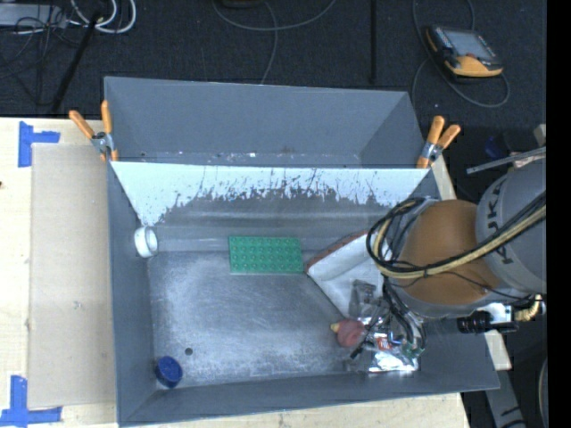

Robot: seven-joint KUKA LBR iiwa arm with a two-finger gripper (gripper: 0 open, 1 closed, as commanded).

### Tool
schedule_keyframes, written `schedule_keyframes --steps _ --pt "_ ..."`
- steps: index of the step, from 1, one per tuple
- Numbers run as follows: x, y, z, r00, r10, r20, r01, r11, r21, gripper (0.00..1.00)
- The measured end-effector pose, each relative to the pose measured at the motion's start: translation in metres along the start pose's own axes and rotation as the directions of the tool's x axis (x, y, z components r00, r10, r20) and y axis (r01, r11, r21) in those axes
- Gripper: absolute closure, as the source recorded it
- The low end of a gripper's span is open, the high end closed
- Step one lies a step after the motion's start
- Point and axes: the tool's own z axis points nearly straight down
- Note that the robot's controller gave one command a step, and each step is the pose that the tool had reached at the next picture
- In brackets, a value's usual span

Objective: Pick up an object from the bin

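Note:
My gripper (376,317) is low in the bin's front right corner, under the arm's wrist. Right at its tip lies a small reddish-pink rounded thing (349,332). Just to the right of that sits a crumpled shiny foil piece with green and red bits (393,357), partly under the gripper. A flat white packet with a dark red edge (341,265) lies tilted behind the gripper, its right part hidden by the wrist.
A green studded building plate (265,255) lies flat at the back middle of the floor. A clear tube with a white cap (145,240) rests along the back left. A blue bottle cap (168,371) sits in the front left corner.

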Motion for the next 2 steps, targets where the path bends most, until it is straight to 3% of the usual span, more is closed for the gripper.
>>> schedule_keyframes --steps 1,2 --pt "-0.0065 0.0069 0.0021 0.997 0.079 -0.011 -0.079 0.997 0.004 0.00" --pt "-0.0061 0.0113 0.0013 0.934 0.357 -0.006 -0.357 0.934 0.002 0.00"
